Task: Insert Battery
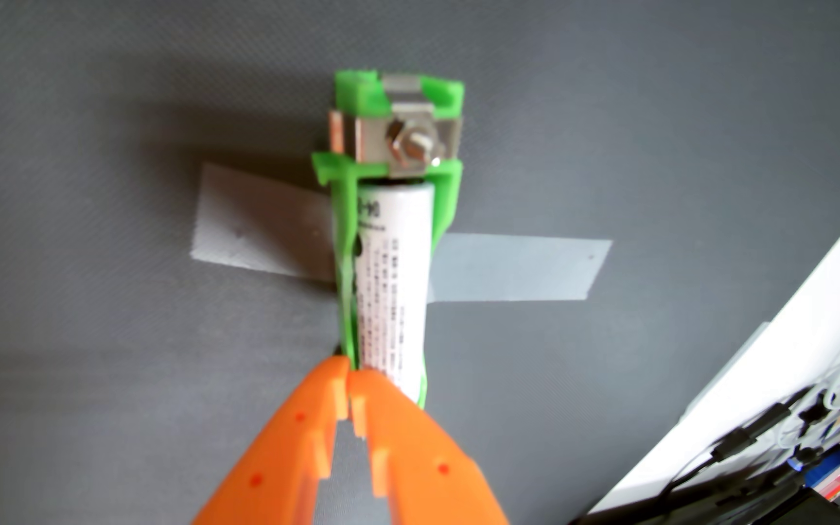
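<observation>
You're looking at the wrist view only. Your orange gripper point(350, 376) enters from the bottom edge, fingertips pressed together with nothing between them — closed and empty. The tips sit right at the near end of the white battery point(395, 282), touching or almost touching it; blur makes contact hard to call.

The battery lies lengthwise inside the green holder point(347, 262), its far end up against the metal contact plate point(408, 141) with the nut and bolt point(415, 146). The green side rails run along both sides of the cell. Its near end is partly hidden behind the fingertips, so you can't confirm that end is fully down in the cradle. The holder is fixed to the grey mat point(105, 378) by strips of grey tape point(519, 270), one on each side. A white board point(786, 313) and cables point(741, 439) fill the right corner, well apart from the work.

Judgement: you're at the seating step, late in the task. The battery is already placed; the closed fingers look set to act as a pusher, pressing the near end home.

Next move calls for a short, gentle push down and slightly forward along the battery's axis, keeping the tips centred on the cell so they don't slip off onto the left rail. Then lift straight back, clear of the holder. Watch the tape — too much force could shift the holder.
</observation>
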Controlling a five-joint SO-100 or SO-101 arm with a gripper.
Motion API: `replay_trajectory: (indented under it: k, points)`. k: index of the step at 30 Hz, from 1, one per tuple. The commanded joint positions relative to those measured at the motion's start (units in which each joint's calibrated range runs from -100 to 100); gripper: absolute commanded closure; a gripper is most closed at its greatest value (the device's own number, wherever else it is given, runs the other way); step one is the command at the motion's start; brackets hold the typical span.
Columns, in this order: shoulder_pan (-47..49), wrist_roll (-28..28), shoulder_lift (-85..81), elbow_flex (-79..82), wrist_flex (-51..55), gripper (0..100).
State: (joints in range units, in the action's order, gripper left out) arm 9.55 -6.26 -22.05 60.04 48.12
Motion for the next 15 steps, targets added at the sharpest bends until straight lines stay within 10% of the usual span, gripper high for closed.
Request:
replay_trajectory:
  k: [1, 15]
  points:
    - [-0.45, -0.13, 0.16, -2.36, -0.45, 99]
    - [-0.45, -0.13, 3.75, -3.53, -1.21, 99]
